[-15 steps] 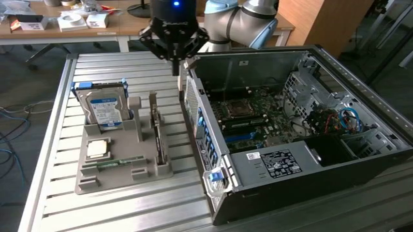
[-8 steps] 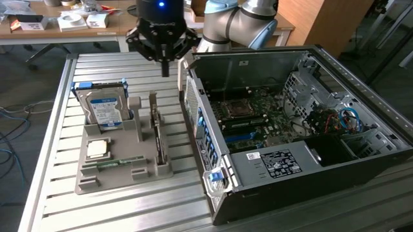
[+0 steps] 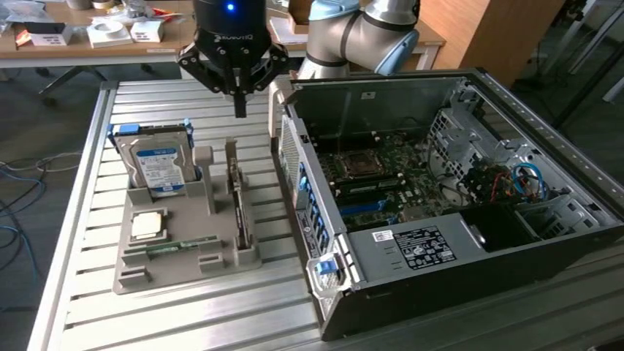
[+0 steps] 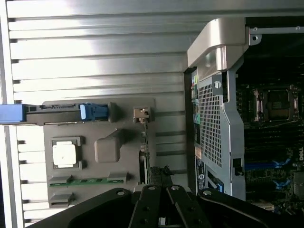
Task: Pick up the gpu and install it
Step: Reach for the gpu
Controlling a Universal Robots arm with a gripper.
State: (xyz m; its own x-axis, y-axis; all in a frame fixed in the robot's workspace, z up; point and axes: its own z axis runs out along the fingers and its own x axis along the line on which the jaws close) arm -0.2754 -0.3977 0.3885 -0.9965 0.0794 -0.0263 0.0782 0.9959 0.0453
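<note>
On a slatted metal table [image 3: 175,307], a grey tray [image 3: 137,274] carries the parts. Farthest to the exterior view's left stands a drive [image 3: 156,164] with a blue label, its print too small to read. Nearer the camera, a silvery chip [image 3: 147,224] lies flat and a green RAM stick [image 3: 183,245] stands on edge. The gpu [image 3: 237,201] stands on edge in a slot along the tray's right side, its long axis running from the far end toward the camera and its metal bracket at the far end. The gripper [image 3: 240,110], lettered "ROBOTIQ", hangs above that far end with its fingers pressed together, holding nothing and clear of the card. To the right lies the open case [image 3: 546,131], motherboard [image 3: 390,172] exposed. A white sticker [image 3: 422,247] on its grey metal panel cannot be read.
</note>
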